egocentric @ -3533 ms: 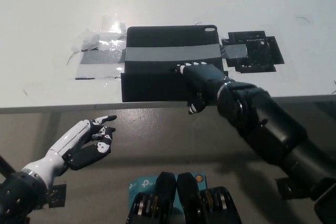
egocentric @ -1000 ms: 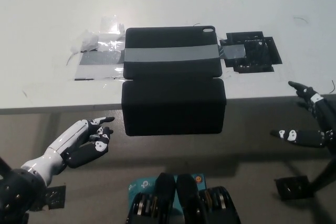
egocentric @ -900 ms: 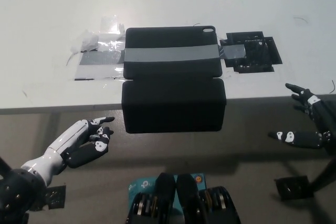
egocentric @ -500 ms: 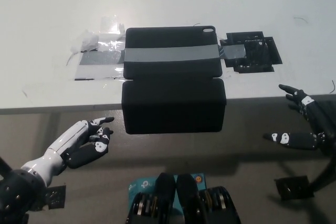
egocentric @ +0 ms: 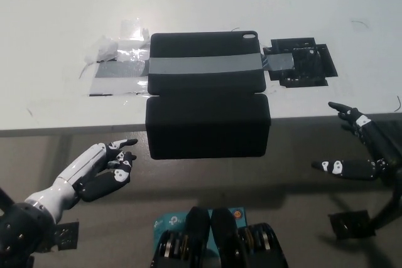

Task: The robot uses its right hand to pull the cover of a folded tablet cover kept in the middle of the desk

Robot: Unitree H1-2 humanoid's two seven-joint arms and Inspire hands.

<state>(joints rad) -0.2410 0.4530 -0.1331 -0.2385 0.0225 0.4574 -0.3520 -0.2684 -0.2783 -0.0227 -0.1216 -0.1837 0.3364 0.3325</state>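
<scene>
The black tablet cover (egocentric: 206, 61) lies in the middle of the white desk (egocentric: 201, 4), held down by a grey tape band across it. Its flap (egocentric: 207, 125) is unfolded toward me and hangs out over the desk's front edge. My black right hand (egocentric: 364, 149) is at the right, below the desk edge, open with fingers spread, well clear of the flap. My white left hand (egocentric: 103, 169) rests open at the lower left, below the desk edge.
Crumpled clear and grey tape (egocentric: 116, 67) sticks to the desk left of the cover. A patch of black tape strips (egocentric: 301, 62) lies to its right. The desk's front edge (egocentric: 75, 128) runs across the middle of the view.
The flap, folded under my right hand 3.5 s ago, now hangs open over the desk edge. My right hand let go and withdrew right; in the last second it drifts slightly left.
</scene>
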